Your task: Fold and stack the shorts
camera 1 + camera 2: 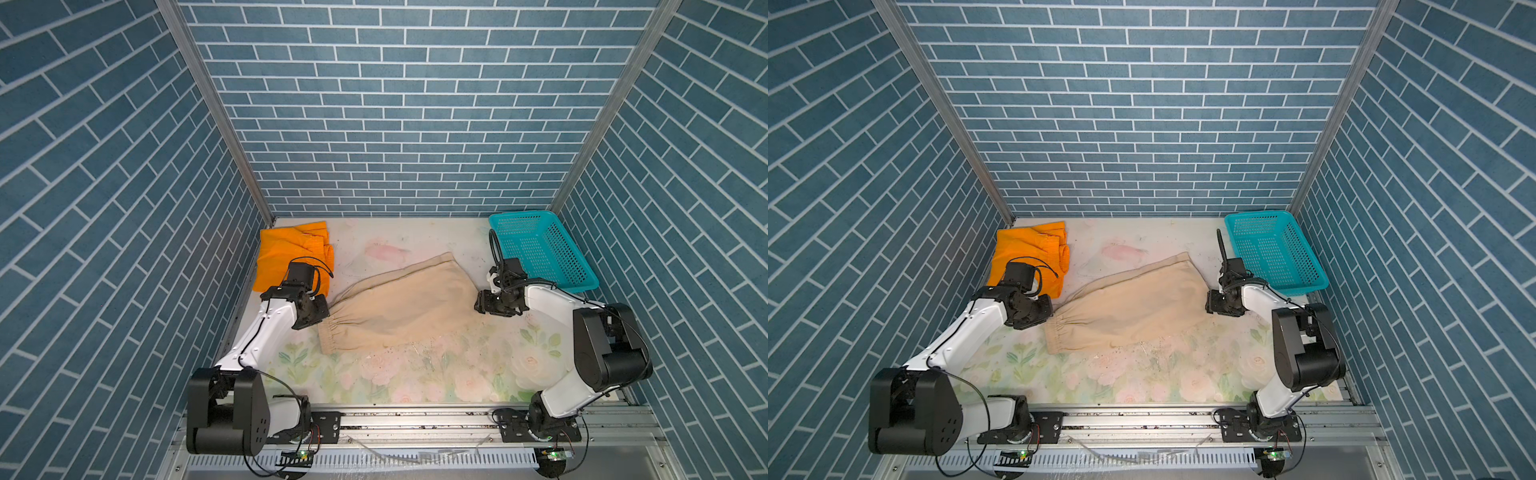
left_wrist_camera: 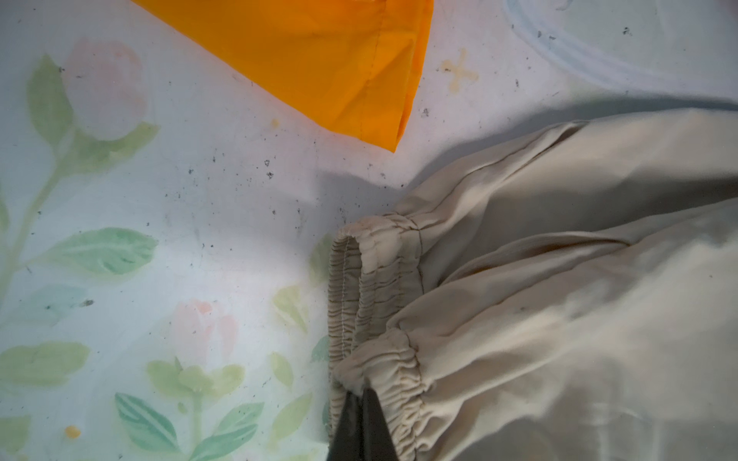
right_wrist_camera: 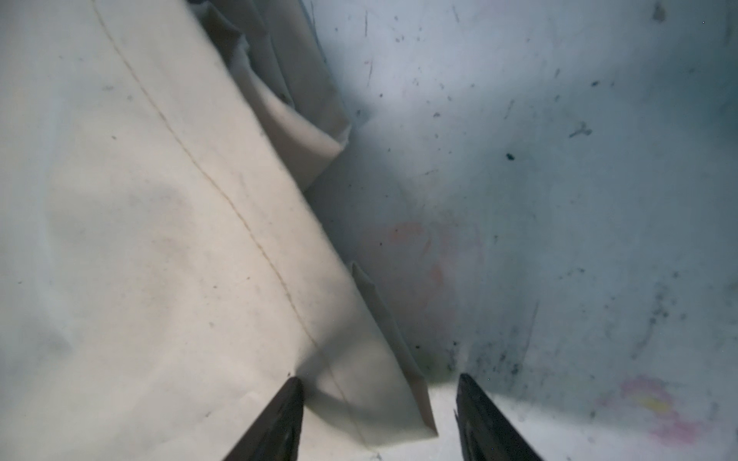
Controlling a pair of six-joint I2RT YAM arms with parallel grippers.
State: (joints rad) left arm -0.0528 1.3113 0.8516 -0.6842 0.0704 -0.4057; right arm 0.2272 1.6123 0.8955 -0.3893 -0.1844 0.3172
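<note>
Pinching beige shorts [image 2: 559,319], left tool [image 2: 360,393] cropped; orange shorts [image 1: 286,249] partly hidden

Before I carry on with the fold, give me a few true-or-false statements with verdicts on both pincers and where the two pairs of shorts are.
1. The left pincer is shut on the waistband of the beige shorts. True.
2. The right pincer is clamped on the cloth. False: its jaws stand open on either side of the hem corner.
3. The orange shorts lie in the teal basket. False: they lie on the table by the left wall, far from the basket.
4. The two pairs lie apart and are not yet stacked. True.
</note>
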